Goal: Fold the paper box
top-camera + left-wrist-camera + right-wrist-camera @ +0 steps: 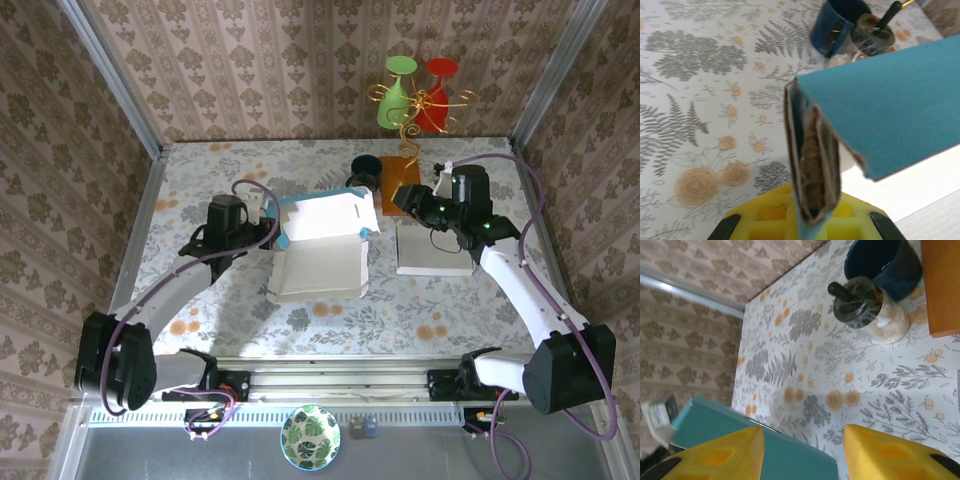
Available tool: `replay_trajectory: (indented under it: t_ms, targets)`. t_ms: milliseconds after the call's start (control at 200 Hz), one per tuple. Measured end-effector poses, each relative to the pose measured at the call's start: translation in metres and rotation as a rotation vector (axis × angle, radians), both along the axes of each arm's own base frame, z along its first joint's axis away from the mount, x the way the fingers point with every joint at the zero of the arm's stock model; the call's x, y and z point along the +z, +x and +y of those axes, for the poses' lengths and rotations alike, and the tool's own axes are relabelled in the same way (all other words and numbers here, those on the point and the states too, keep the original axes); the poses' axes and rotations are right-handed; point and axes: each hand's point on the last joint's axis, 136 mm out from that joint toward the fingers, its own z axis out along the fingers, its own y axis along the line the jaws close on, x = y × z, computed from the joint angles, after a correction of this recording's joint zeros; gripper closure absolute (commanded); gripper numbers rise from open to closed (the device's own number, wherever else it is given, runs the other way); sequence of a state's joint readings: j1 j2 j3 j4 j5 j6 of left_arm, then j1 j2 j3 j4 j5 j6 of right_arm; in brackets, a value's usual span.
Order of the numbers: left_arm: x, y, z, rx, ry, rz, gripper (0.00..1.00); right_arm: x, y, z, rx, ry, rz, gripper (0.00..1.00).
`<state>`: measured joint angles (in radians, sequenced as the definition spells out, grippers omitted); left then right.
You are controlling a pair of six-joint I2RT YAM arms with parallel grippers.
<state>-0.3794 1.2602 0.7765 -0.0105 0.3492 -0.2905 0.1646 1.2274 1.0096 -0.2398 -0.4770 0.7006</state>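
The paper box (320, 250) lies half folded at mid-table, teal outside and white inside, its lid panel raised at the back. My left gripper (268, 232) is at the box's left edge. In the left wrist view that gripper (810, 220) is shut on a folded side flap (810, 150) of the box, which stands upright between its yellow fingers, and the teal panel (900, 100) slants off to the right. My right gripper (398, 200) hovers by the box's back right corner. Its yellow fingers (725, 455) stand apart, open, over a teal corner (775, 462) of the box.
A blue mug (365, 168) and a dark-lidded jar (865, 305) stand behind the box, next to an orange block (400, 180). A flat white stack (435, 252) lies to the right of the box. A wire ornament with green and red glasses (420, 95) stands at the back wall.
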Motion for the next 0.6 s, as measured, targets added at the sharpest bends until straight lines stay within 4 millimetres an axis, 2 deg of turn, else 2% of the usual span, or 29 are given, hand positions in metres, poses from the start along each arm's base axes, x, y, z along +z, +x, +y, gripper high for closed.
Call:
replay_trajectory:
  t_ms: [155, 330, 600]
  targets:
    - [0.004, 0.001, -0.008, -0.075, -0.065, 0.036, 1.00, 0.012, -0.012, 0.013, 0.148, -0.023, -0.045, 0.55]
    - [0.012, 0.003, -0.017, -0.132, -0.108, 0.047, 1.00, 0.031, -0.014, 0.025, 0.265, -0.024, -0.105, 0.54]
    - [0.009, -0.001, -0.029, -0.220, -0.170, 0.104, 1.00, 0.039, -0.021, 0.038, 0.394, -0.025, -0.142, 0.54]
